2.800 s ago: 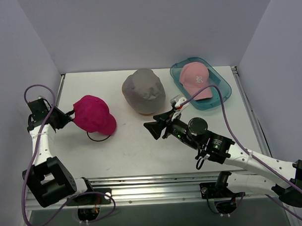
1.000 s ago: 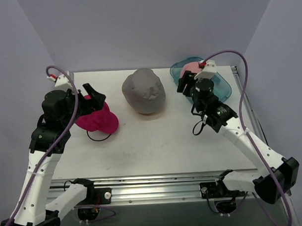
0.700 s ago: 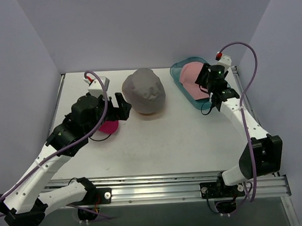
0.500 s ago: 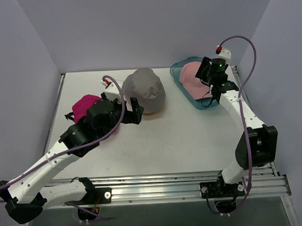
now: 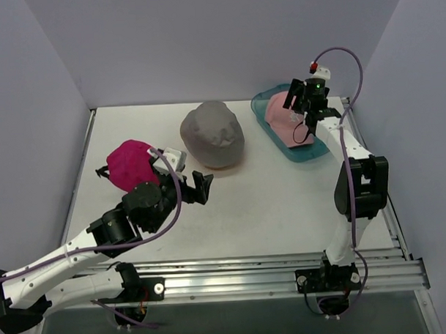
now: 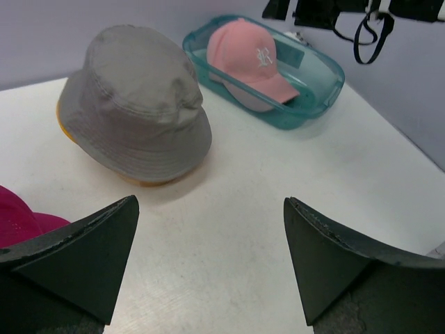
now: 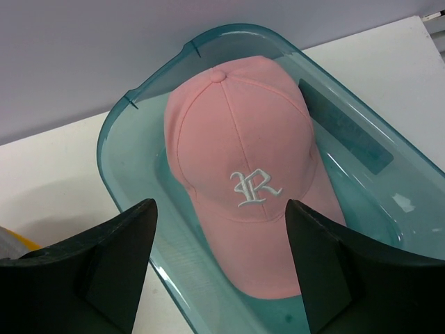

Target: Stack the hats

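Over the teal plastic tub (image 7: 125,104), far right, my right gripper (image 7: 221,205) hung spread, empty, above the pale pink fabric cap (image 7: 243,174) lying inside, left gripper (image 6: 210,203) likewise agape facing the grey bucket hat (image 6: 132,104); approach step, I judged, next: descend, pinch the crown.

The left gripper (image 6: 210,202) shows both dark fingers (image 6: 76,257) at the lower edge, spread wide, with only bare white table (image 6: 389,174) between them. Beyond them the grey hat (image 6: 132,104) sits crown-up, a yellow hat (image 6: 149,182) visible only as a rim under its brim, and a corner of the magenta cap (image 6: 24,223) lies at lower left beside one finger. The pink cap (image 6: 243,59) lies in a teal tray (image 6: 330,80) at far right, apart from the grey hat, below dark arm parts (image 6: 327,10).
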Robot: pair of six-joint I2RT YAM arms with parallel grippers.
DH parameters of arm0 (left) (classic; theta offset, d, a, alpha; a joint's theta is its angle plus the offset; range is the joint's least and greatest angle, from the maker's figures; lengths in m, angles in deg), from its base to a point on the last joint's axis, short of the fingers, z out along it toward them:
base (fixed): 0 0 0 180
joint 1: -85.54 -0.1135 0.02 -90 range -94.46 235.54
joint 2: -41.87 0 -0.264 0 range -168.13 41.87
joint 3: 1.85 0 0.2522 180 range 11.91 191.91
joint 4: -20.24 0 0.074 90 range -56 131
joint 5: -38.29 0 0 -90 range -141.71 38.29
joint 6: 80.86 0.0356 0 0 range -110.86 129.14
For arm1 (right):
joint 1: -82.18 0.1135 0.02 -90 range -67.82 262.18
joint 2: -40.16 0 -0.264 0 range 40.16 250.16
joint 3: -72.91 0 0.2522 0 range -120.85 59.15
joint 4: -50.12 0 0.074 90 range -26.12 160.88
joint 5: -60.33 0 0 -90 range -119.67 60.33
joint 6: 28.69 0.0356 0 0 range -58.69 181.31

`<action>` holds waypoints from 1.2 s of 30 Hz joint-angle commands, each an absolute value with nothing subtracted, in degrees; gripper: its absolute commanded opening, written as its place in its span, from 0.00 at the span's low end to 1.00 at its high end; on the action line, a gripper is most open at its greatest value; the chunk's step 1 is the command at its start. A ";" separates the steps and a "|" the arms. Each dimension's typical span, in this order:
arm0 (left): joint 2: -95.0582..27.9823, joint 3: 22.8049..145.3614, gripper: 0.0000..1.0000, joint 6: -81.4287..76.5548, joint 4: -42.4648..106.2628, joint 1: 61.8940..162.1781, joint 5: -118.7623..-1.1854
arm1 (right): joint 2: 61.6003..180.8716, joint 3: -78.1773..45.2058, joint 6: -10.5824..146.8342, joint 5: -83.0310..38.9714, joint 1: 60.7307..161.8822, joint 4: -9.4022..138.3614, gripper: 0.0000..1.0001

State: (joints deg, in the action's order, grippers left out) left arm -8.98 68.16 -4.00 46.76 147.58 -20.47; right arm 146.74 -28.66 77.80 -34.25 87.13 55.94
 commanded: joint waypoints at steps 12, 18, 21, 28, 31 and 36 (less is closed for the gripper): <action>-7.00 63.42 0.94 2.20 35.32 148.73 -9.43 | 155.64 -38.15 73.62 -34.95 86.93 52.47 0.76; -6.56 62.89 0.94 2.02 35.15 148.73 -9.79 | 159.94 -40.86 72.91 -34.50 86.93 52.63 0.77; -7.00 62.80 0.94 2.29 35.06 148.73 -8.91 | 162.40 -42.18 71.25 -34.77 86.93 52.72 0.76; -7.61 63.24 0.94 2.55 35.15 148.99 -8.21 | 167.94 -45.53 68.08 -36.79 86.75 55.80 0.73; -7.35 62.98 0.94 2.81 34.97 149.08 -7.68 | 169.26 -45.62 68.43 -34.08 86.22 55.10 0.68; -7.17 62.63 0.94 3.08 34.97 149.08 -7.94 | 170.85 -45.44 68.08 -33.01 85.78 54.31 0.49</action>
